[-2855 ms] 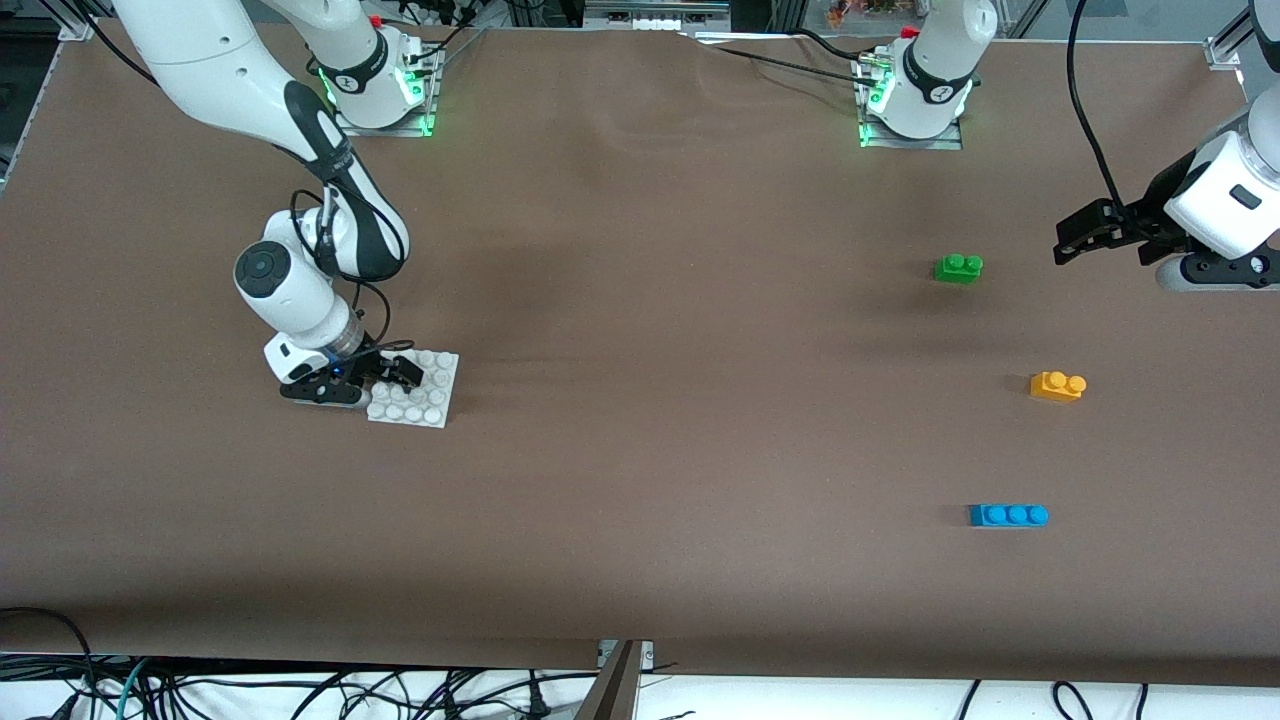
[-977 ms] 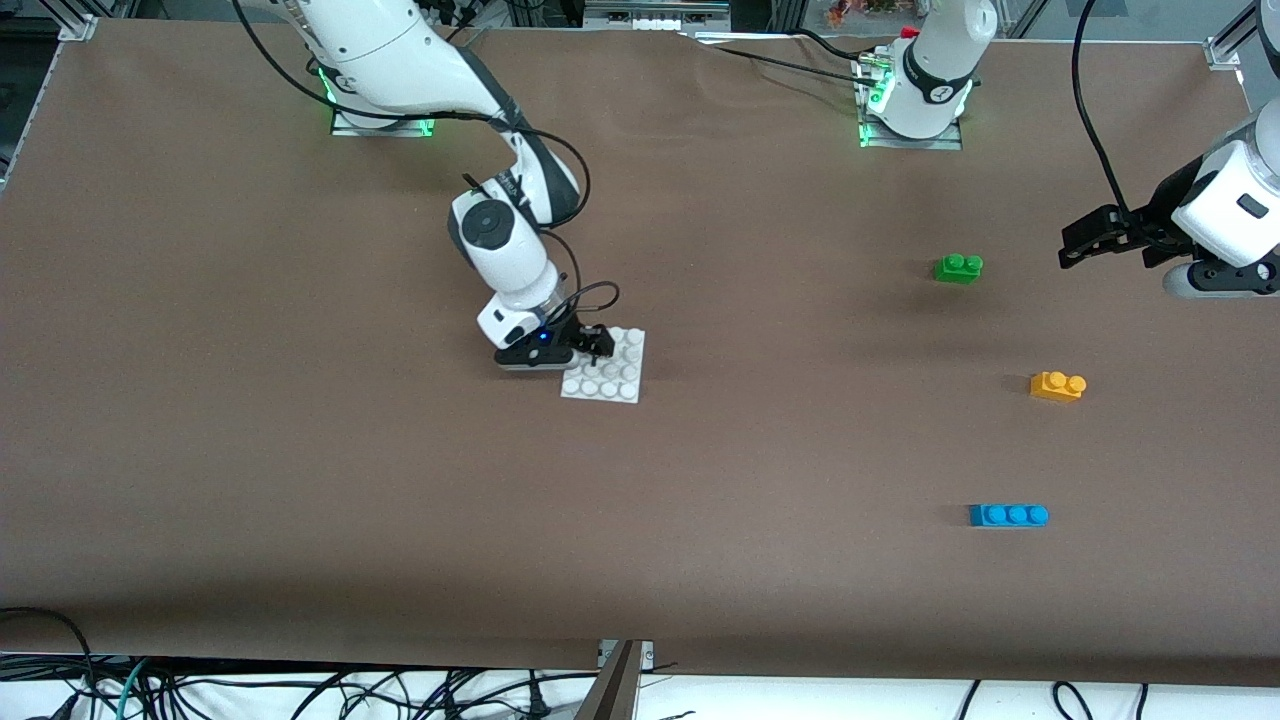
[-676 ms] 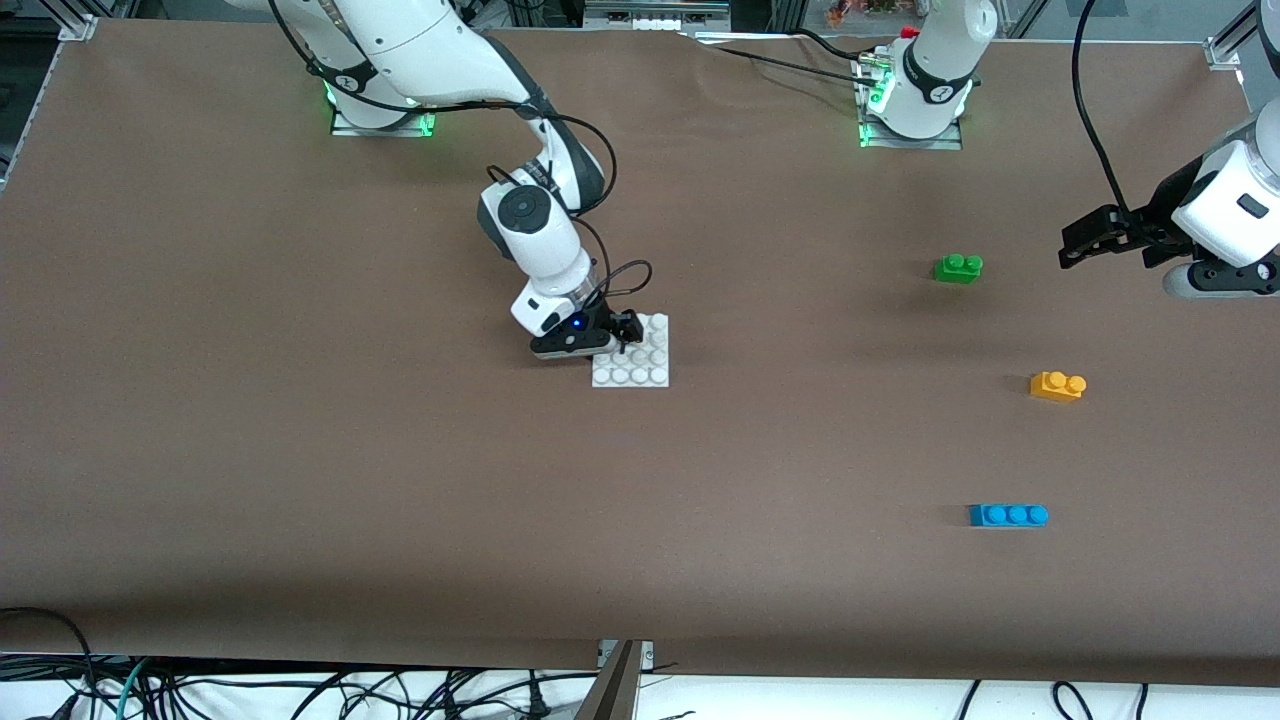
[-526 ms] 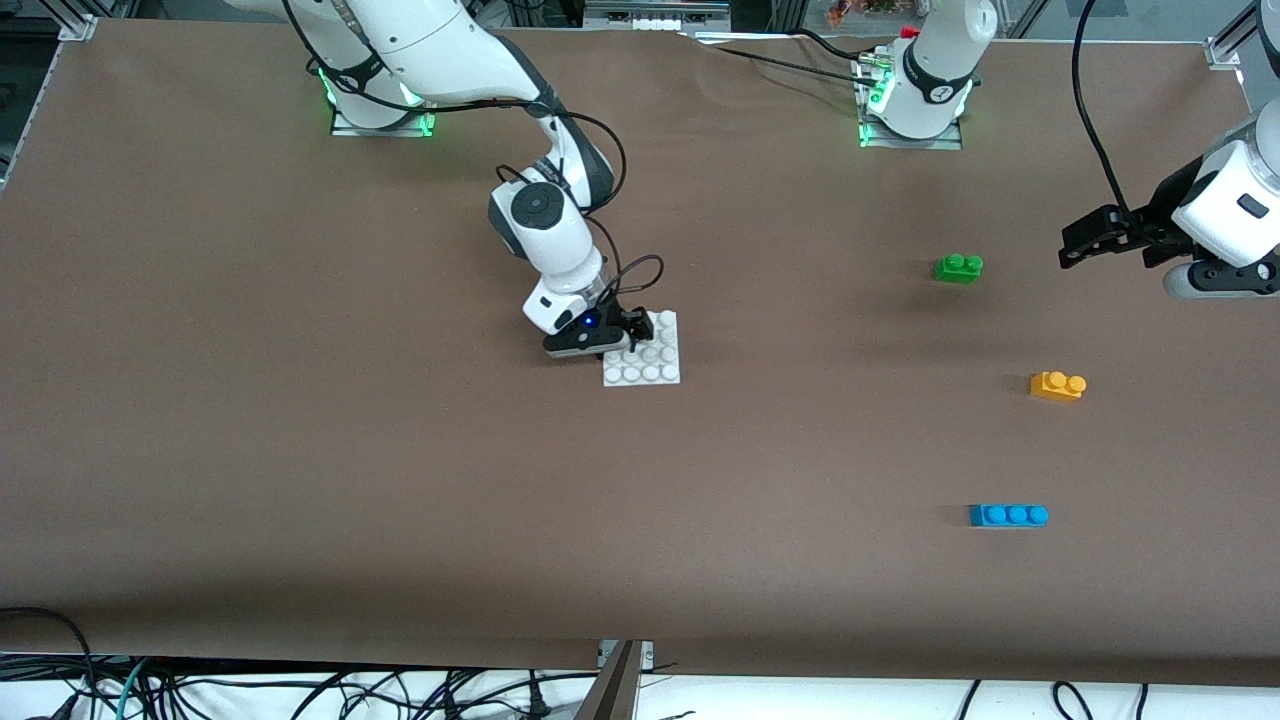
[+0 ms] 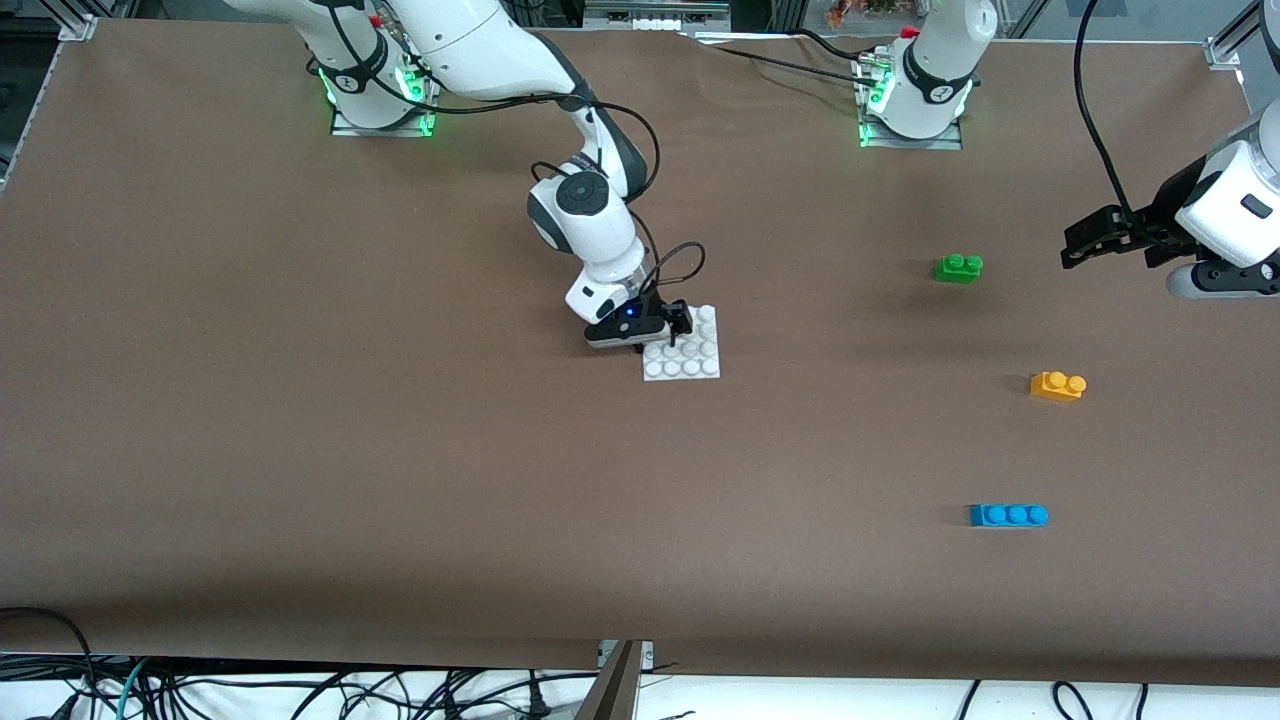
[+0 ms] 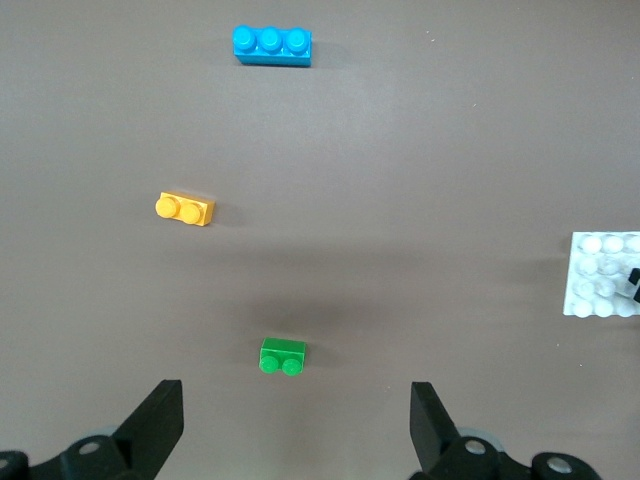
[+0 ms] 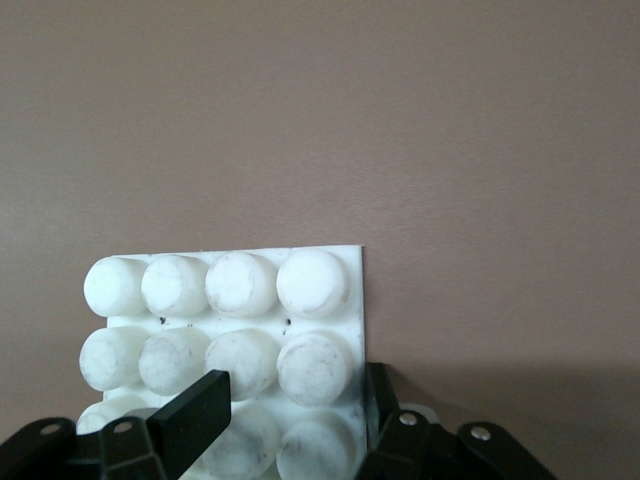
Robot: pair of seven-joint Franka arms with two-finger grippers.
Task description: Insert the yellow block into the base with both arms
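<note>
The brown paper-covered table (image 5: 400, 480) carries everything, and the flat white square plastic base (image 5: 690, 355) with its grid of round studs serves as the landmark near the table's middle. The right arm (image 5: 480, 40), white and jointed, reaches down from its mount to the base. Its black two-finger right gripper (image 5: 678, 325) is clamped tight on the base at the corner farther from the front camera, toward the right arm's end; in the right wrist view the fingers (image 7: 195, 415) straddle a stud row of the base (image 7: 250, 300). The left arm (image 5: 1225, 200) waits high above the left arm's end of the table, well apart from the base, and its left gripper (image 5: 1085, 240) hangs with fingers (image 6: 160, 425) spread wide, holding nothing.

The long blue three-stud plastic brick (image 5: 1008, 515) lies well apart from the base toward the left arm's end and nearer the front camera. The small orange-yellow plastic block (image 5: 1057, 385) with two studs rests on the table, also well apart from the base toward the left arm's end, slightly nearer the camera. The green two-stud brick (image 5: 958, 267) sits farther from the camera than the base.
</note>
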